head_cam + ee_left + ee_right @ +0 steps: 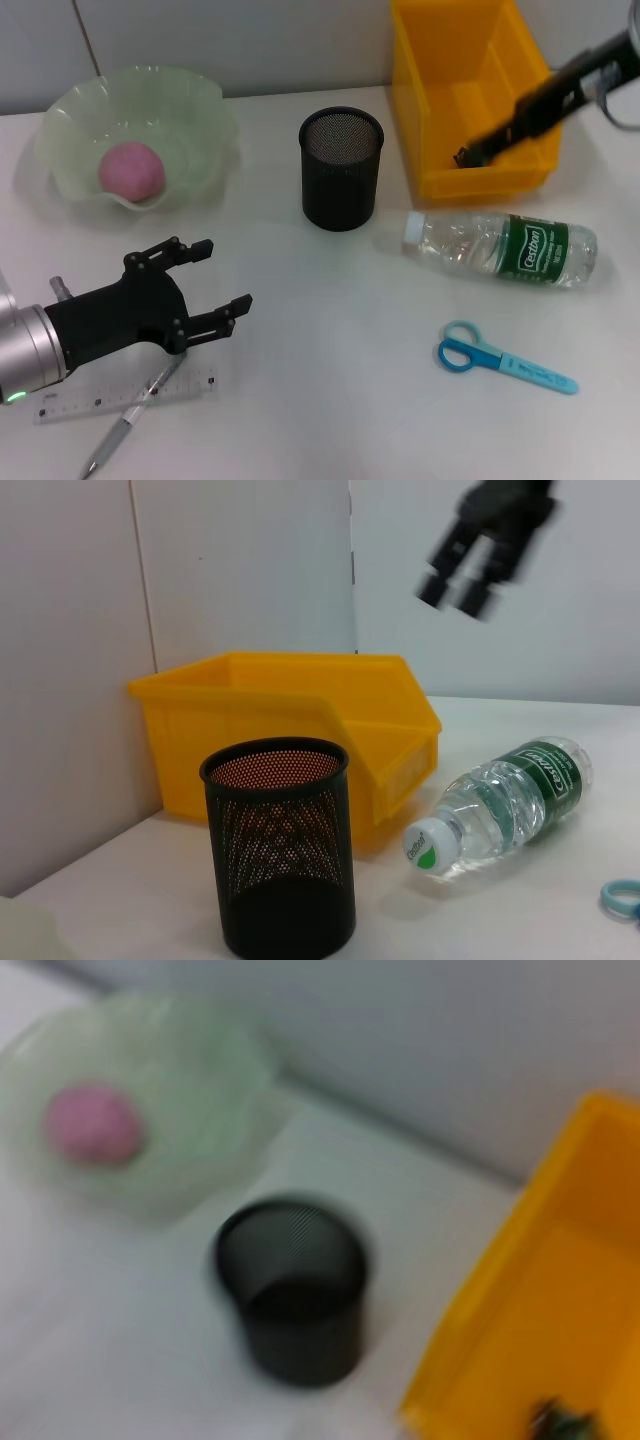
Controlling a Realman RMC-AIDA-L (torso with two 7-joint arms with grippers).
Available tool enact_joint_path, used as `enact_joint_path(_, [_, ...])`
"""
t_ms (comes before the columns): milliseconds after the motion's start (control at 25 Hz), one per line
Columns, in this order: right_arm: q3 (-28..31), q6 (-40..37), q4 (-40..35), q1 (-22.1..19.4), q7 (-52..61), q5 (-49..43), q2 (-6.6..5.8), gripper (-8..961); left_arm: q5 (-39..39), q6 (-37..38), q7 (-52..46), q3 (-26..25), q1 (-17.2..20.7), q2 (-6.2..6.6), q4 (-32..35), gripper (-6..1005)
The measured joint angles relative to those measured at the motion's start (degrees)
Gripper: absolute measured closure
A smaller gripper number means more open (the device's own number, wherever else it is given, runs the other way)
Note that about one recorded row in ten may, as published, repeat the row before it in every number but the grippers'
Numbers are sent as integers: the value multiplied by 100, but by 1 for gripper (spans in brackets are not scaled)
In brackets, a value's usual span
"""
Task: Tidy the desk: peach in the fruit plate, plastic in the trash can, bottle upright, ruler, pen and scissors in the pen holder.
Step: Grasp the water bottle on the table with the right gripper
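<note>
On the plain white desk (330, 330), which runs back to a pale panelled wall, the pink matte peach (131, 170) sits in the translucent pale-green scalloped fruit plate (205, 115), with the black wire-mesh pen holder (342, 168) empty between it and the bright yellow rectangular trash can (425, 130). The clear green-labelled bottle (500, 247) lies on its side, near the blue-handled scissors (505, 360). The left gripper (221, 275) hovers with fingers spread and empty above the clear plastic ruler (90, 403) and silver click pen (125, 425), while the right gripper (470, 153) hangs over the trash can, its fingers opening wide.

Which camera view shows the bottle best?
The head view: the whole bottle lies on its side on the desk, label and cap visible. The left wrist view shows it whole too, but foreshortened, cap end first. The right wrist view does not show it.
</note>
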Motion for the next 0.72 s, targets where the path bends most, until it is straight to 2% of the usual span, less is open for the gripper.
enact_joint_path(120, [-210,-472,171,56,-424,-201,16,101,0,5,0,3,-5,-1,0,172])
enact_joint_path(240, [-480,-605,373,93,-648,-659,44,101,0,13,-4,4,-14,4,0,172])
enact_joint_path(520, [-841,-500,596,203,-918,-1523,209,101,0,14,-49,4,-55,6,0,172])
enact_joint_path(720, [-1156,-270,665,153,-916,-1640,214,102,0,16,-52,4,-59,0,-1,172])
